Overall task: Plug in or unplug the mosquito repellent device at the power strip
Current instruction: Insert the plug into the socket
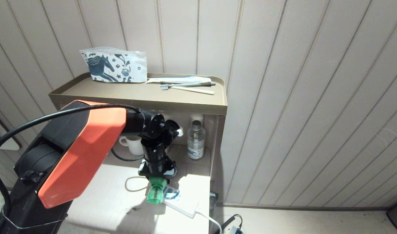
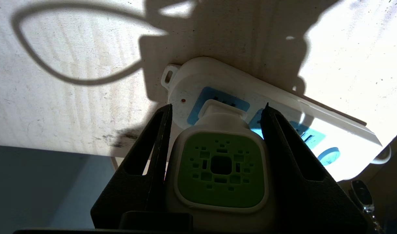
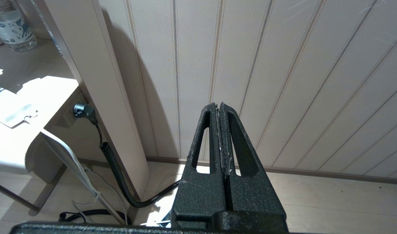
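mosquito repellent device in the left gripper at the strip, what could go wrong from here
The left gripper clamps the mosquito repellent device right at the end socket of the power strip. The strip lies loose on the table, so it may shift or lift with the device. The grip is on smooth sides, so the device might slip or tilt, bending its plug. The right gripper is shut and away, no help.

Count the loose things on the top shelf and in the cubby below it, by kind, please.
Printed pouch: 1
Toothbrushes: 2
Flat white packet: 1
Water bottle: 1
White mug: 1
Total: 6
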Controlling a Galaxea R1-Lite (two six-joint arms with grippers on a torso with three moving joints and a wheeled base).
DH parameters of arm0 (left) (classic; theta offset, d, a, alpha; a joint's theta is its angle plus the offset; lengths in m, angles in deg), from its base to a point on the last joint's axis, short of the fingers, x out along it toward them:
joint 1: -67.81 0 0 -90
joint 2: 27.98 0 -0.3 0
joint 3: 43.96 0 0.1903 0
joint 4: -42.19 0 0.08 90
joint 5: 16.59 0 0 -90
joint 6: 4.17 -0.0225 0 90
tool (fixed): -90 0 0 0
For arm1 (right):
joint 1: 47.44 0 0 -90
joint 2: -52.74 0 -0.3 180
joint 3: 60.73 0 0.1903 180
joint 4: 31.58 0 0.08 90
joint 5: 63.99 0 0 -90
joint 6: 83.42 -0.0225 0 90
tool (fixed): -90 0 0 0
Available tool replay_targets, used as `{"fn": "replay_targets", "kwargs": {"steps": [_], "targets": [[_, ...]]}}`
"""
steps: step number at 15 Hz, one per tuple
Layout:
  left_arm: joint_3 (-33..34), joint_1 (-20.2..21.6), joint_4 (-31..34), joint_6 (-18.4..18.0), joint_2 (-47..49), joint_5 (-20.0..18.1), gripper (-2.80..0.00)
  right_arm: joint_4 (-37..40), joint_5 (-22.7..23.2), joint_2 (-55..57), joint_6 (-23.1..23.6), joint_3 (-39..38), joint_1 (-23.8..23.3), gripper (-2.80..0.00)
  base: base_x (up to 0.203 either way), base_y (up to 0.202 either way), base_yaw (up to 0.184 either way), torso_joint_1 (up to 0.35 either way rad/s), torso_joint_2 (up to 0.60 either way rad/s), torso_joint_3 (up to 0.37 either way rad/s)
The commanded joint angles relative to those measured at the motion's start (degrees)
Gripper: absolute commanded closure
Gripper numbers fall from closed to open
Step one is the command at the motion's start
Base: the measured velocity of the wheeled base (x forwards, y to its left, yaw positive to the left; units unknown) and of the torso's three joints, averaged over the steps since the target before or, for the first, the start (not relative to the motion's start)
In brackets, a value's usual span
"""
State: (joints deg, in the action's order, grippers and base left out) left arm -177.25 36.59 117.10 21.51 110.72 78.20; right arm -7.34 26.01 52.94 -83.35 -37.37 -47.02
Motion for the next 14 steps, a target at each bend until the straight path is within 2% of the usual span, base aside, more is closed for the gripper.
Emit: {"fn": "replay_targets", "kwargs": {"steps": [1, 4, 6, 14], "targets": [[0.1, 0.0, 0.1, 0.3, 1.0, 0.0, 0.00, 0.0, 0.0, 0.1, 0.0, 0.0, 0.0, 0.00, 0.000, 0.000, 0.000, 0.000, 0.00, 0.000], [0.3, 0.0, -0.1, 0.3, 2.1, 0.2, 0.00, 0.0, 0.0, 0.1, 0.0, 0.0, 0.0, 0.00, 0.000, 0.000, 0.000, 0.000, 0.00, 0.000], [0.2, 0.1, -0.9, 0.4, 2.8, 2.2, 0.00, 0.0, 0.0, 0.1, 0.0, 0.0, 0.0, 0.00, 0.000, 0.000, 0.000, 0.000, 0.00, 0.000], [0.3, 0.5, -2.1, 0.3, 4.4, 2.4, 0.00, 0.0, 0.0, 0.0, 0.0, 0.0, 0.0, 0.00, 0.000, 0.000, 0.000, 0.000, 0.00, 0.000]]}}
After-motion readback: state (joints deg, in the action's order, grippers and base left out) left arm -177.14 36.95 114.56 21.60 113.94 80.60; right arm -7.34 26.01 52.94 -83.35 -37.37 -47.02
